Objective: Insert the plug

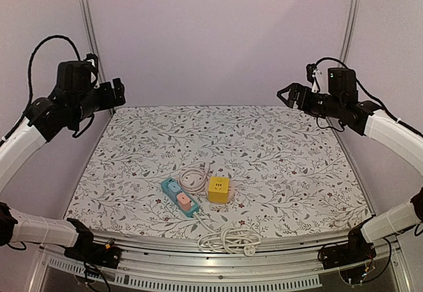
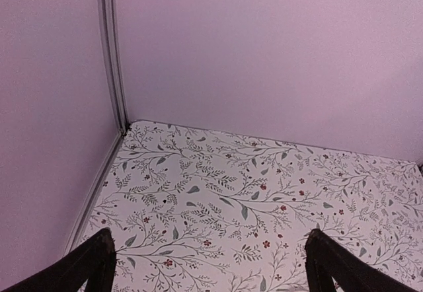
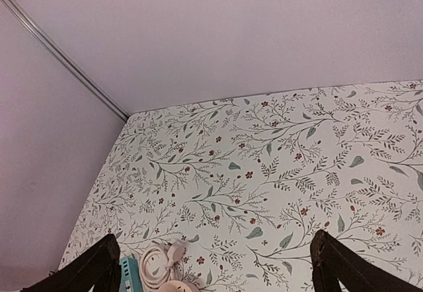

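A yellow cube socket (image 1: 219, 189) sits near the table's front middle. Its white cord coil with the plug (image 1: 193, 176) lies just behind and left of it. A teal power strip (image 1: 180, 197) with pink sockets lies left of the cube, and its white cable bundle (image 1: 228, 240) lies at the front edge. The coil and plug also show at the bottom left of the right wrist view (image 3: 158, 259). My left gripper (image 1: 119, 92) is raised at the far left, open and empty (image 2: 208, 262). My right gripper (image 1: 285, 96) is raised at the far right, open and empty (image 3: 215, 265).
The floral tablecloth (image 1: 277, 153) covers the table. Pale walls and metal frame posts (image 1: 84, 21) enclose the back and sides. A metal rail (image 1: 218, 255) runs along the front edge.
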Robot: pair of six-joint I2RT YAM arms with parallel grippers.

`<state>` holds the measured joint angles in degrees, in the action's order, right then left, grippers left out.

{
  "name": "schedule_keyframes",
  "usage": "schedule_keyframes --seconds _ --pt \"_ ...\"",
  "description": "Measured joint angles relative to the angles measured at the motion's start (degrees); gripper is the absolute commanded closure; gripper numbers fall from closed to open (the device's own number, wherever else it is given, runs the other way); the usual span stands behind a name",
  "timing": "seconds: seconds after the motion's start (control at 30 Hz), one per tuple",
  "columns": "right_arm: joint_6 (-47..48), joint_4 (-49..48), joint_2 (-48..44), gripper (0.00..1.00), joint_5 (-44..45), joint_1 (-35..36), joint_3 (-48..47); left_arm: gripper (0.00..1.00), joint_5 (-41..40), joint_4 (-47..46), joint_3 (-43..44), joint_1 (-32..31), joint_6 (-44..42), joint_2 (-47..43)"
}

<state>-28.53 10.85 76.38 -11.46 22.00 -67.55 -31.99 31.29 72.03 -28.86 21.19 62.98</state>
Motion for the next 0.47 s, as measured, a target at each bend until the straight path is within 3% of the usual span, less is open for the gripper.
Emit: schedule_keyframes --seconds 0.47 --pt "-1.62 -5.77 -6.19 0.01 1.11 0.00 8.15 0.01 -0.02 1.73 0.76 0.04 3.52 0.42"
